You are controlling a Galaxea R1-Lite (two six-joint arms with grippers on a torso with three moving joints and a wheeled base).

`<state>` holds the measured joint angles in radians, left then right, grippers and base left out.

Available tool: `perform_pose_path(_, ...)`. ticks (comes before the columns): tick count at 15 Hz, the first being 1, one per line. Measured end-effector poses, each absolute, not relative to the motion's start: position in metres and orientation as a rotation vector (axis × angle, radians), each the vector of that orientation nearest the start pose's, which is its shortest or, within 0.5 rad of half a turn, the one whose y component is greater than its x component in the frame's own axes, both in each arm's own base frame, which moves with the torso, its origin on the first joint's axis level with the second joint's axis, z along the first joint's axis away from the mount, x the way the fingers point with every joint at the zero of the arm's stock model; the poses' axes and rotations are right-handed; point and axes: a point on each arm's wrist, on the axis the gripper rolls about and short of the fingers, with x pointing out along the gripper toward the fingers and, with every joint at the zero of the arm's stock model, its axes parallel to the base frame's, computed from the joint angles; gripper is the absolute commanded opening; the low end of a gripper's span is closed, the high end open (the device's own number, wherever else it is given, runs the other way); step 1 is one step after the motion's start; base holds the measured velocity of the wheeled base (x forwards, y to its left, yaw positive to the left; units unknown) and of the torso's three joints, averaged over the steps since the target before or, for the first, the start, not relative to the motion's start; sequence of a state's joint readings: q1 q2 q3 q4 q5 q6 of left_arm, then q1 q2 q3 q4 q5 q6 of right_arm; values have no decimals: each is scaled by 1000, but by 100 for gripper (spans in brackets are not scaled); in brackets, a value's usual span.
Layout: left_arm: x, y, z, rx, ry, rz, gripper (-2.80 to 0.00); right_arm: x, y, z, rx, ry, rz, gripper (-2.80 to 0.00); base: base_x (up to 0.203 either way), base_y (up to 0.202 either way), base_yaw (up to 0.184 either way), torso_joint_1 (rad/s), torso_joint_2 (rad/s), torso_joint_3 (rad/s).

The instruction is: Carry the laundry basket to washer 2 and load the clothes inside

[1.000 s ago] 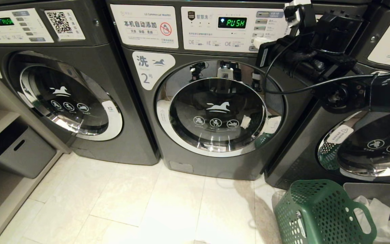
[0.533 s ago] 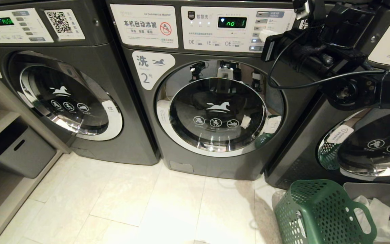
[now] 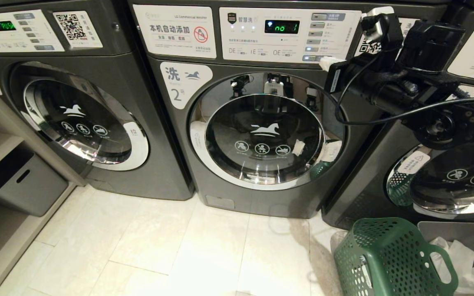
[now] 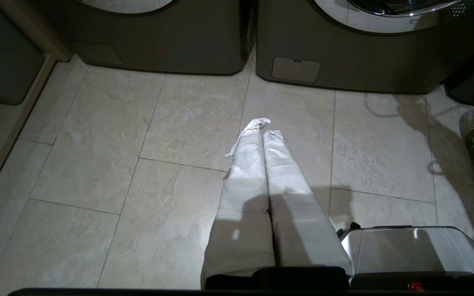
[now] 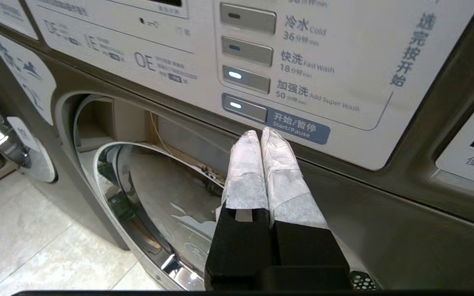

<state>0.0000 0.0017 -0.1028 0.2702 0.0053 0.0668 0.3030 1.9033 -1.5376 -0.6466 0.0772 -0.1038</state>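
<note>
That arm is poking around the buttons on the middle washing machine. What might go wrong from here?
Possible slips:
1. The shut right gripper sits just under the Start/Pause button, with more buttons stacked close above; a slight miss could press the wrong one or none.
2. The laundry basket stands on the floor under that arm, so a low swing back might bump it.
3. Washer 2 has its door closed, and its glass hides whether the clothes are really inside.

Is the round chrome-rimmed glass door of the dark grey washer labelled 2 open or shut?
Shut: the door sits flush in washer 2, no gap around its rim.
</note>
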Motion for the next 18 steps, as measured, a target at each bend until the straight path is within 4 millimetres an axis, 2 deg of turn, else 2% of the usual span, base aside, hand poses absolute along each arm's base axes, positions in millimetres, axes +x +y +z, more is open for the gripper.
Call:
perform_pose_path(4,-33,0,76,67,169,0,-280,366,116,320,-69,-298,366,-280,0,0,0,0,0,0)
perform_pose_path(14,-33,0,76,68,169,-1,-280,382,122,309,-66,-312,367,-280,0,0,0,0,0,0)
perform_pose_path(18,-33,0,76,66,169,-2,-280,386,123,313,-64,-334,366,-280,0,0,0,0,0,0)
